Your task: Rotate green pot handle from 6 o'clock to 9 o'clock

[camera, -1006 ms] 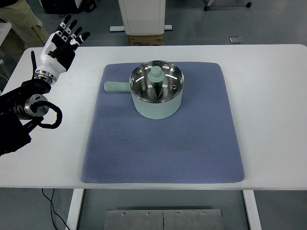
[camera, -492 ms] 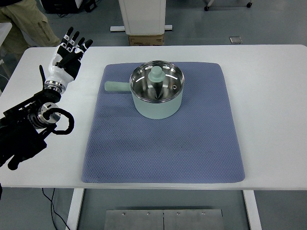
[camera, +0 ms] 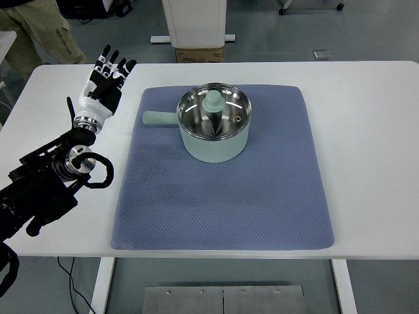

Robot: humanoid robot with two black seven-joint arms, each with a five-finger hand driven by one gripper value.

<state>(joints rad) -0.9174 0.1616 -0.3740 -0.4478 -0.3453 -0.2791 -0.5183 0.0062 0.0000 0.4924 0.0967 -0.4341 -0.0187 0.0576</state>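
Note:
A pale green pot (camera: pixel 214 134) with a glass lid and green knob (camera: pixel 213 100) stands on the blue mat (camera: pixel 222 196), toward its far middle. Its handle (camera: pixel 159 118) points to the picture's left. My left hand (camera: pixel 103 84) hovers over the white table left of the mat, fingers spread and holding nothing, a short way from the handle tip. Its black forearm (camera: pixel 46 183) comes in from the lower left. The right arm does not show.
The white table (camera: pixel 366 131) extends bare on both sides of the mat. A person's trouser leg (camera: pixel 39 26) stands beyond the far left corner. A white cabinet base (camera: pixel 194 23) and a cardboard box (camera: pixel 200 53) stand behind the table.
My left hand and arm have moved to the right, closer to the mat and the pot handle. The pot has not moved.

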